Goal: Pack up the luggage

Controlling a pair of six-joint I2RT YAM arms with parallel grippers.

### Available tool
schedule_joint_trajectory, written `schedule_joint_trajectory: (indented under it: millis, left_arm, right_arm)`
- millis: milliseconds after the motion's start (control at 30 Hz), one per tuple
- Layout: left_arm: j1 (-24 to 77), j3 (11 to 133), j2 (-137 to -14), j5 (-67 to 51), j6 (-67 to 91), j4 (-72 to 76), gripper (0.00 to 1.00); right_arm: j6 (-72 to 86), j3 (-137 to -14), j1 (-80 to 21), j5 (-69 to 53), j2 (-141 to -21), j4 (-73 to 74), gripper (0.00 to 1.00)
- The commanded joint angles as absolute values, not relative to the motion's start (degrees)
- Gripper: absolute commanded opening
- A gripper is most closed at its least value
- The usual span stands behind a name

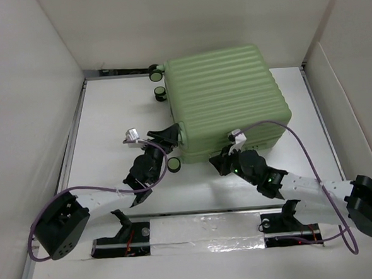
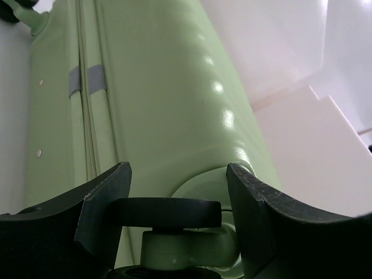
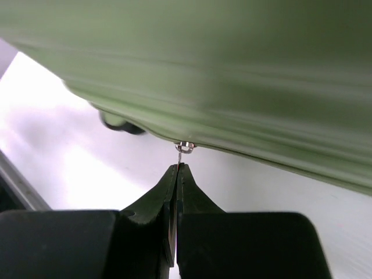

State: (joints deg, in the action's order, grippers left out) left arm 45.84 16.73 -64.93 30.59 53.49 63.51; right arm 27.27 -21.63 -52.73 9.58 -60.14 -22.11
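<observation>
Nearest me, my right fingers (image 3: 160,195) are pressed together on a thin metal zipper pull (image 3: 184,146) at the near edge of the luggage (image 1: 224,99). My left fingers (image 2: 107,200) are closed on its near-left caster wheel (image 2: 168,212), gripping it. The luggage lies flat toward the far side of the bench (image 1: 108,112), shell halves together. I judge the loading finished — what's left is running the zip round and letting go.
</observation>
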Motion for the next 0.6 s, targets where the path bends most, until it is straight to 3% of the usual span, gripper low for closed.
schedule_joint_trajectory:
  millis: [0, 233, 400, 433, 500, 533, 567]
  left_arm:
    - [51.8, 23.4, -67.8, 8.7, 51.0, 61.8, 0.0]
    - [50.4, 27.2, -68.0, 0.6, 50.4, 59.2, 0.0]
    - [51.8, 34.0, -72.8, -9.3, 47.5, 56.1, 0.0]
    - [51.9, 34.9, -74.6, -12.0, 46.9, 54.7, 0.06]
    - [51.9, 37.2, -75.8, -13.1, 44.4, 50.8, 0.32]
    - [51.9, 37.4, -75.4, -12.1, 43.9, 46.8, 0.56]
    - [50.8, 37.2, -74.8, -11.5, 43.6, 45.8, 0.65]
  right_arm:
    - [30.2, -24.3, -57.6, 1.6, -61.0, -30.3, 0.0]
    - [26.2, -22.8, -58.1, 0.4, -55.5, -25.5, 0.0]
    - [25.0, -24.4, -58.1, -4.2, -62.9, -29.0, 0.0]
    - [24.8, -25.5, -58.1, -4.4, -65.4, -30.1, 0.0]
    - [24.5, -25.8, -58.1, -3.9, -66.7, -31.8, 0.0]
    - [24.3, -25.9, -58.1, -3.0, -66.8, -31.9, 0.0]
    - [24.2, -25.8, -58.1, -2.5, -66.4, -31.3, 0.0]
